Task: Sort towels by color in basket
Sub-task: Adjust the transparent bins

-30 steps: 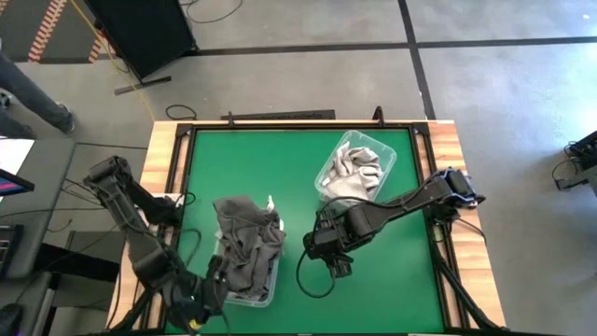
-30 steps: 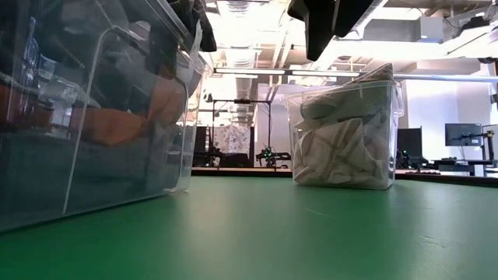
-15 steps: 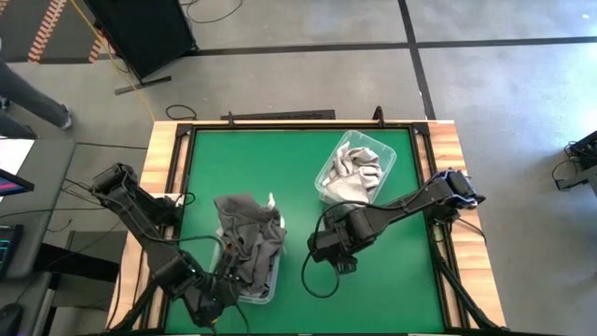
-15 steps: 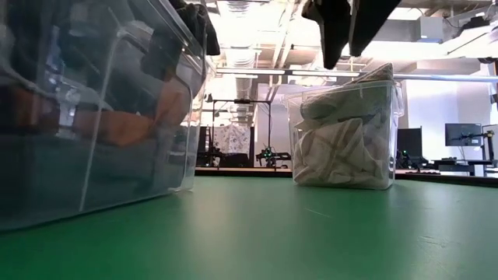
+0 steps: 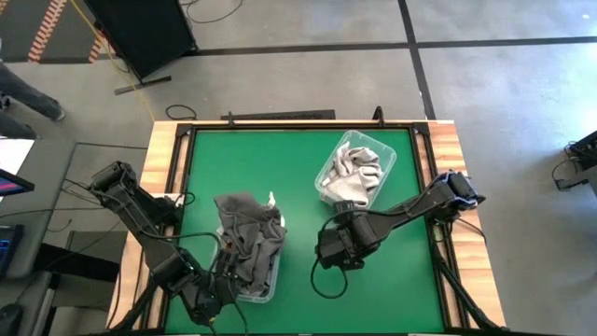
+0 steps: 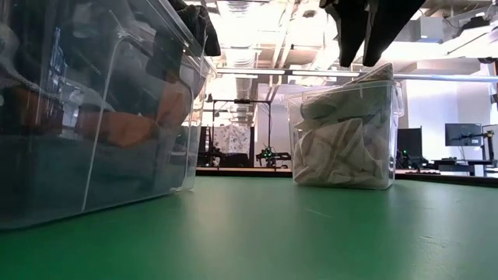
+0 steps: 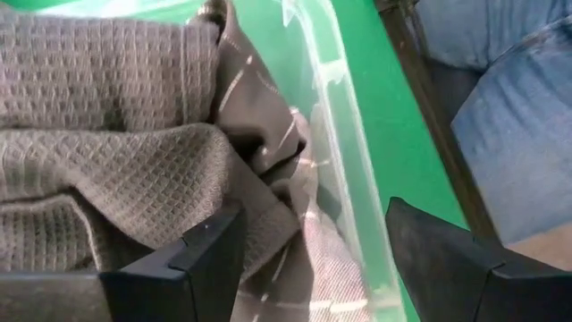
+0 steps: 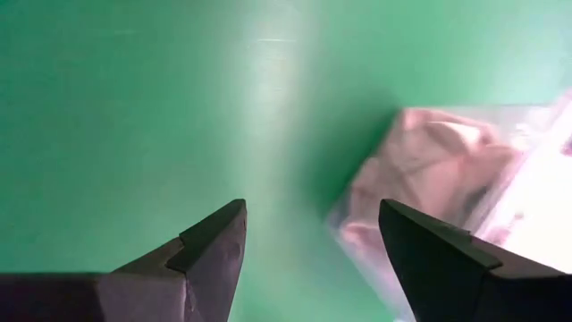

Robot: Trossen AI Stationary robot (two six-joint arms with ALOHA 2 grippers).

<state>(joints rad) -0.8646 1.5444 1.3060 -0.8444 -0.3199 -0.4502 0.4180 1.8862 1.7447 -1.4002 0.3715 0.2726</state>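
Observation:
A clear bin (image 5: 250,280) at the near left holds dark grey towels (image 5: 247,233) heaped above its rim; a rust orange one (image 6: 132,124) shows through its wall in the low view. A second clear bin (image 5: 356,170) at the far right holds light beige-grey towels (image 6: 342,148). My left gripper (image 7: 313,259) is open at the near bin's near end. One finger is over a striped dark towel (image 7: 268,161) and the other outside the bin's wall (image 7: 335,161). My right gripper (image 5: 338,250) hangs open over bare green table between the bins.
The green table (image 5: 280,159) has a black frame and wooden side boards. A person's legs in blue jeans (image 7: 509,116) are close beyond the near-left edge. Cables (image 5: 317,280) loop beside my right gripper. Open table lies between the two bins.
My left gripper has shifted slightly sideways at the near bin's near end and sunk a little, still open. My right gripper has drifted slightly toward the table's right edge and tipped to point more steeply down, still open.

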